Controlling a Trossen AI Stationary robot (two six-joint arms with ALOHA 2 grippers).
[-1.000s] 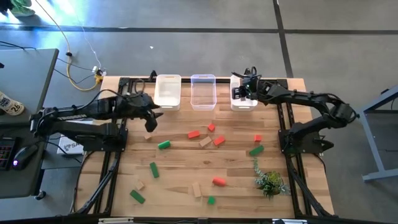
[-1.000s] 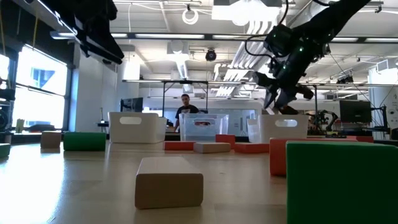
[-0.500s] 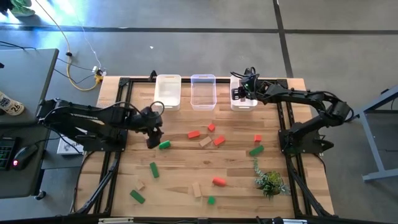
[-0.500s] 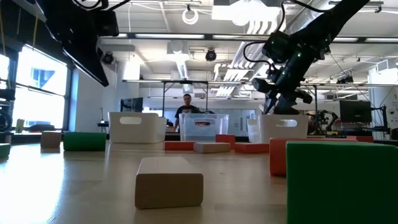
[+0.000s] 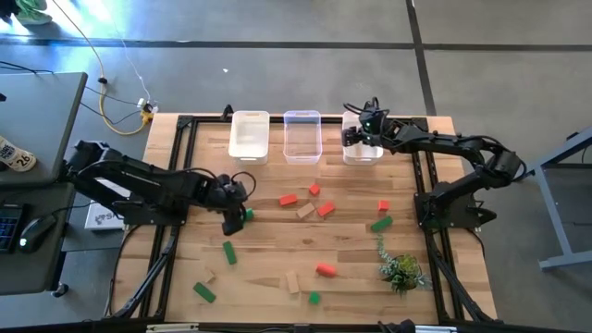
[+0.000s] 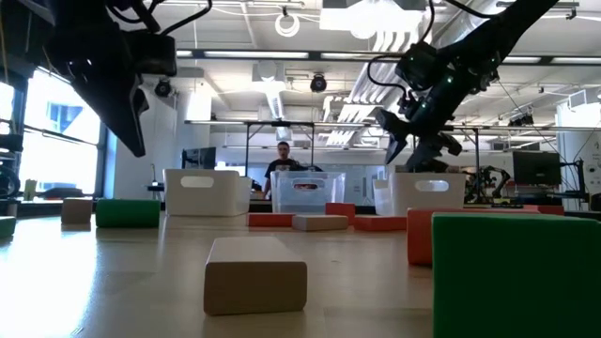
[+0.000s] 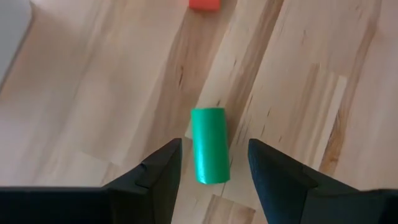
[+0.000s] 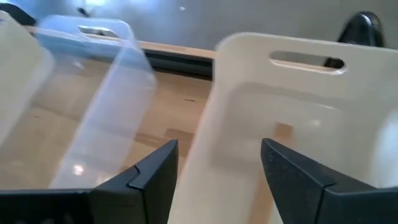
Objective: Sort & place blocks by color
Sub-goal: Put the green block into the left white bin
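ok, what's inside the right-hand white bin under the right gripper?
Right wrist view shows one pale wood block on the floor of the right bin. The near part is hidden by the right gripper, fingers open.

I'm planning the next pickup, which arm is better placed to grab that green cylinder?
Left. The left gripper is open right above the green cylinder, while the right gripper is over the right bin.

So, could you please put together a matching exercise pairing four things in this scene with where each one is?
Things:
1. left gripper
2. right gripper
3. artificial plant
4. clear bin

Places:
A. middle of the bin row
B. over the rightmost white bin
C. above the green cylinder
D. table's front right area

Pairs: 1-C, 2-B, 3-D, 4-A
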